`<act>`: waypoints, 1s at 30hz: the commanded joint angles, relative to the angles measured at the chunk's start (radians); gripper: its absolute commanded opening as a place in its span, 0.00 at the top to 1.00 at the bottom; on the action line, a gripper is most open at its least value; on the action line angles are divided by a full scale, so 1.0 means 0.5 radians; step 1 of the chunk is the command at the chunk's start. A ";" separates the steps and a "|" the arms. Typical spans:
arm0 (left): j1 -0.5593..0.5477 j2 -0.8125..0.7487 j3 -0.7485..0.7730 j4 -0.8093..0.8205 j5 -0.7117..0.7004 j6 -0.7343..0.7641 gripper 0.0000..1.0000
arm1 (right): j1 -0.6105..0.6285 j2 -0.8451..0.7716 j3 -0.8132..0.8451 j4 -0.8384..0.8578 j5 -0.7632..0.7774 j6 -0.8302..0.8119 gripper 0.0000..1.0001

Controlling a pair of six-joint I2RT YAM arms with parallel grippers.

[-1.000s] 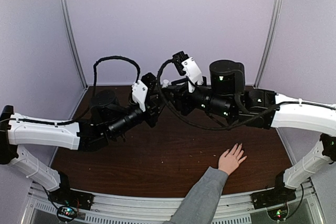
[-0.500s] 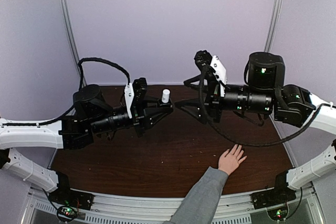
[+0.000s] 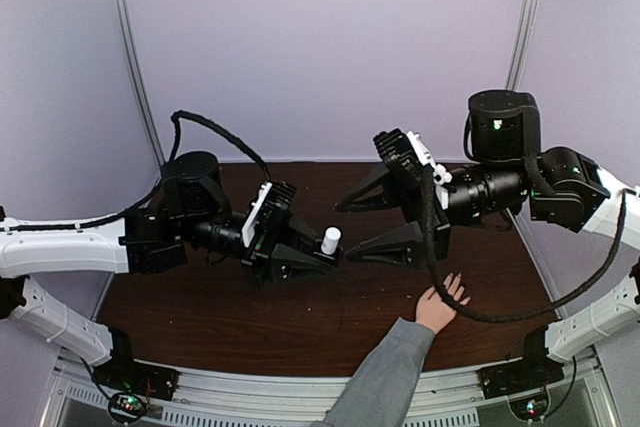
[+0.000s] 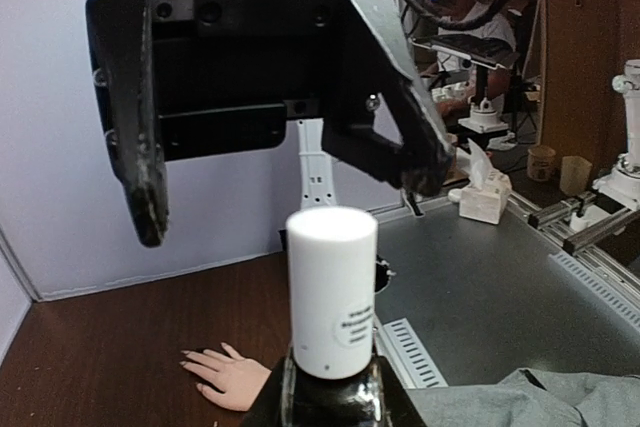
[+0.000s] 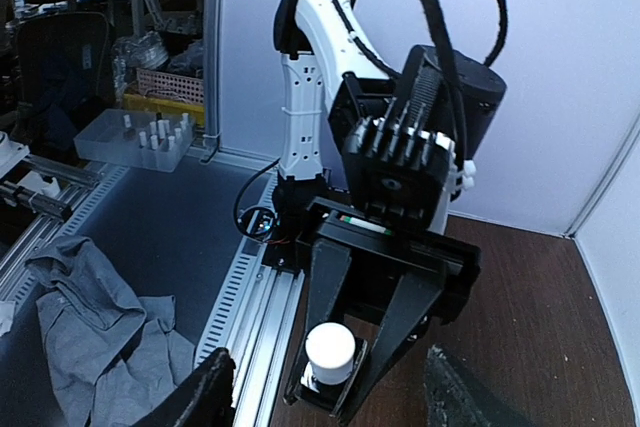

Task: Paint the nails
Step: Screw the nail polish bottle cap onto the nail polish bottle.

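Observation:
My left gripper [image 3: 318, 253] is shut on a small dark polish bottle [image 4: 330, 402] with a white cap [image 3: 330, 240], held above the table's middle. The cap also shows in the left wrist view [image 4: 332, 292] and the right wrist view [image 5: 330, 352]. My right gripper [image 3: 346, 234] is open, its jaws spread wide and facing the cap without touching it; it also shows in the left wrist view [image 4: 288, 207]. A light-skinned hand [image 3: 440, 304] with a grey sleeve [image 3: 385, 377] lies flat at the front right, fingers spread. Its nails [image 4: 187, 355] are long and dark.
The dark brown table [image 3: 330, 312] is walled by pale panels on three sides. A metal rail [image 5: 265, 297] runs along its near edge. Beyond it lie a grey cloth [image 5: 100, 327] and a tissue box [image 4: 485, 197].
My left arm has brought the bottle nearer to the front. My right gripper has swung toward the front, its open jaws now facing the white cap. The hand has not moved.

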 commanded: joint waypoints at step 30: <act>0.010 0.040 0.034 0.208 0.105 -0.204 1.00 | 0.026 0.148 0.096 -0.085 -0.147 -0.056 0.86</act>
